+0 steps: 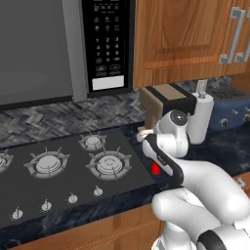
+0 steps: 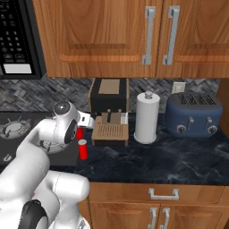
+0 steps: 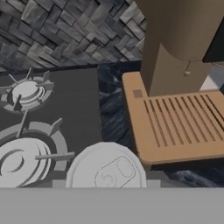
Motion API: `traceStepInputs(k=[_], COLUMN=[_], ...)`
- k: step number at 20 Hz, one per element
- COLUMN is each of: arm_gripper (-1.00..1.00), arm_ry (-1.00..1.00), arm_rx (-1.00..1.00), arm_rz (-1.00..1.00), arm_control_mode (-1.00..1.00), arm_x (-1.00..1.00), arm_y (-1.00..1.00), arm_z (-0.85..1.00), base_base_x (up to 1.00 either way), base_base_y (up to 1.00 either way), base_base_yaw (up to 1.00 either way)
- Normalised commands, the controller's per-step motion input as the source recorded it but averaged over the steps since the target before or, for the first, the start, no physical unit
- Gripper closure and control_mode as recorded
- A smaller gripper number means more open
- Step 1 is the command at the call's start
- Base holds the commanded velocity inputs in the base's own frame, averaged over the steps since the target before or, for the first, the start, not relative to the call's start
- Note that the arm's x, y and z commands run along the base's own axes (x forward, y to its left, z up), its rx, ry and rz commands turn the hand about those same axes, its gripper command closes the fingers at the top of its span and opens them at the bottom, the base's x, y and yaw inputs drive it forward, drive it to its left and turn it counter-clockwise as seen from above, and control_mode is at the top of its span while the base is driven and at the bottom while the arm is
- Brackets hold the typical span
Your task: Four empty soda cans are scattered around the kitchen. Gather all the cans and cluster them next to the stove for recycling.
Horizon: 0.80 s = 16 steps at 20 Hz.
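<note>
Beside the stove [image 2: 13, 129], on the dark table [image 2: 179, 156], one red soda can stands close to another held in the gripper, near the wooden coffee machine [image 2: 109, 114]. I cannot tell how open the gripper is.

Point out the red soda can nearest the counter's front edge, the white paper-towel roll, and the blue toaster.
Red soda can [image 2: 82, 150]: right base view, on its red side.
White paper-towel roll [image 2: 147, 118]: right base view, mid-roll.
Blue toaster [image 2: 194, 114]: right base view, front face.
</note>
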Motion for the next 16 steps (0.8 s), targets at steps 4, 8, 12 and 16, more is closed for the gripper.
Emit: traceStepInputs(k=[4,8,12,16], arm_gripper=[-1.0,-1.0,-1.0,-1.0], arm_ry=[0.0,0.0,0.02,0.06], arm_rx=[0.0,0.0,0.01,0.01], arm_rz=[0.0,-0.01,-0.05,-0.09], arm_control_mode=[-1.0,-1.0,-1.0,-1.0], arm_x=[0.01,0.07,0.06,0.01], arm_y=[0.0,0.0,0.0,0.0], arm_z=[-0.01,0.02,0.16,0.45], base_base_x=[0.0,0.0,0.0,0.0], base_base_y=[0.0,0.0,0.0,0.0], base_base_yaw=[0.0,0.0,0.0,0.0])
